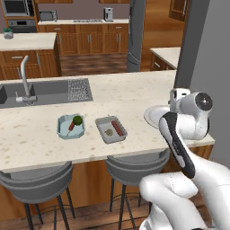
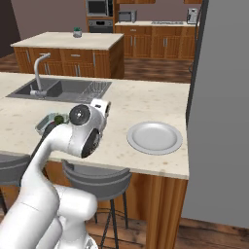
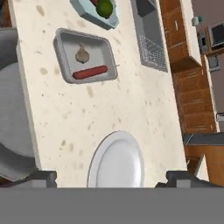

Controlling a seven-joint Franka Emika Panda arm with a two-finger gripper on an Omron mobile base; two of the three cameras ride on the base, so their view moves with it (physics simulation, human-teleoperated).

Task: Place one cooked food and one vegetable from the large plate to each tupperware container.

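The large plate [image 3: 118, 155] lies bare on the counter right under my gripper [image 3: 113, 178], whose two dark fingertips [image 3: 43, 176] stand wide apart with nothing between them. The same plate [image 2: 154, 137] sits near the counter's right end; my arm partly covers it [image 1: 152, 117] in the left base view. The grey tupperware container [image 3: 58, 43] holds a red sausage [image 3: 89, 72] and a pale garlic bulb [image 3: 82, 54]. Beyond it, the light blue container [image 3: 86, 13] holds a green round vegetable [image 3: 105, 8] and a red piece. Both containers [image 1: 63, 131] [image 1: 102, 131] sit side by side near the front edge.
A dark sink [image 1: 45, 92] with a faucet [image 1: 24, 81] and a drain rack lies behind the containers. Two grey stools [image 1: 134, 166] stand under the counter's front edge. A tall grey wall [image 2: 219, 112] bounds the counter on the right.
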